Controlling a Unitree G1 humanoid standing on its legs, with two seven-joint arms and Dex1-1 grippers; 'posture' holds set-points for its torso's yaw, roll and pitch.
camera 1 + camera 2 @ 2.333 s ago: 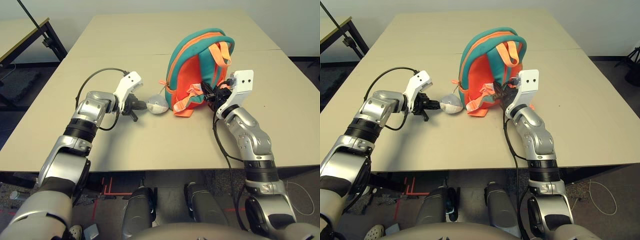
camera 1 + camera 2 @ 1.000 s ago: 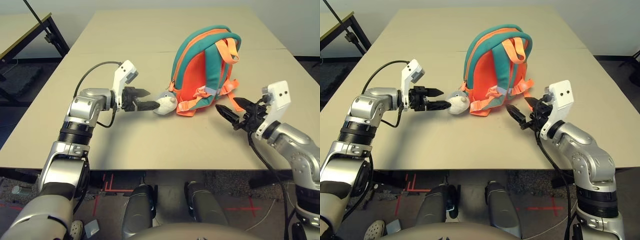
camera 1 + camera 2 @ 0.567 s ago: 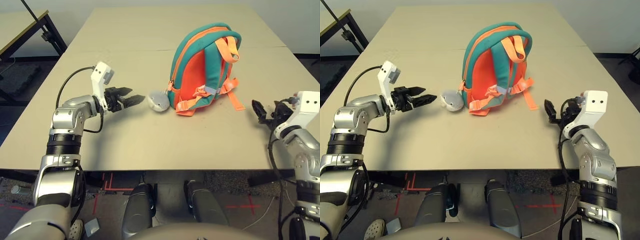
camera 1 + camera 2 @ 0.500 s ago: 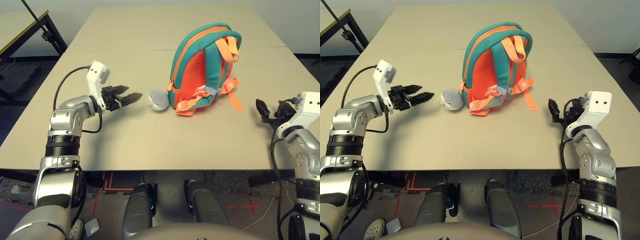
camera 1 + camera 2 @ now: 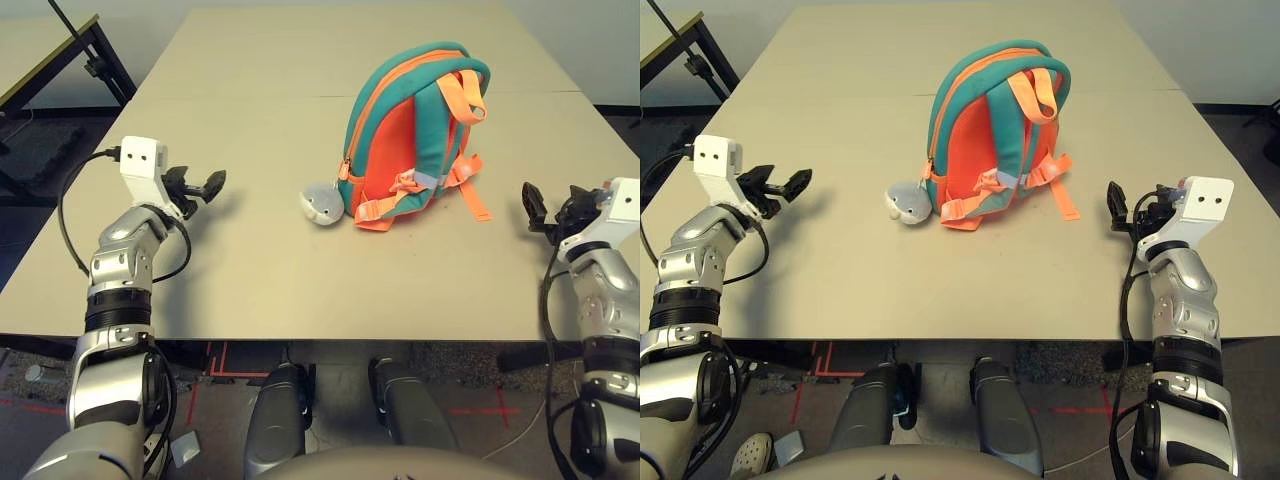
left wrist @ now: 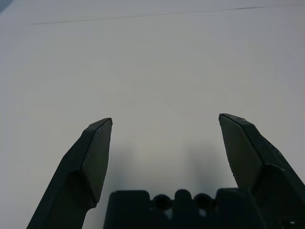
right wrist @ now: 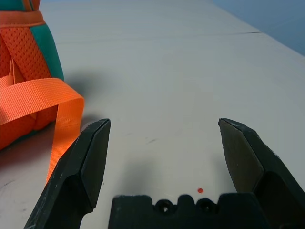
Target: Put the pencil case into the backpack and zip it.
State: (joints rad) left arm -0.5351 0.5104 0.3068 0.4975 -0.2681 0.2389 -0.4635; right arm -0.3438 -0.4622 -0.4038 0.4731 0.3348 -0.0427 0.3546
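The backpack (image 5: 405,140) stands upright near the table's middle, orange with teal trim, its orange straps (image 7: 62,119) facing me. Its grey plush dolphin charm (image 5: 322,205) lies on the table against its left side. The pencil case is out of view. My left gripper (image 5: 205,183) hovers open over bare table far to the backpack's left, with nothing between its fingers (image 6: 95,152). My right gripper (image 5: 548,205) is open too, off to the backpack's right, near the trailing end of a strap, and holds nothing.
The beige table (image 5: 300,280) runs wide around the backpack, with a seam across its far half. A second, dark-framed table (image 5: 60,60) stands off the left side. Dark floor lies beyond the table's right edge.
Both arms have pulled outward from the backpack toward the table's sides. The left gripper has left the dolphin charm, which now rests by the backpack. The backpack stays upright.
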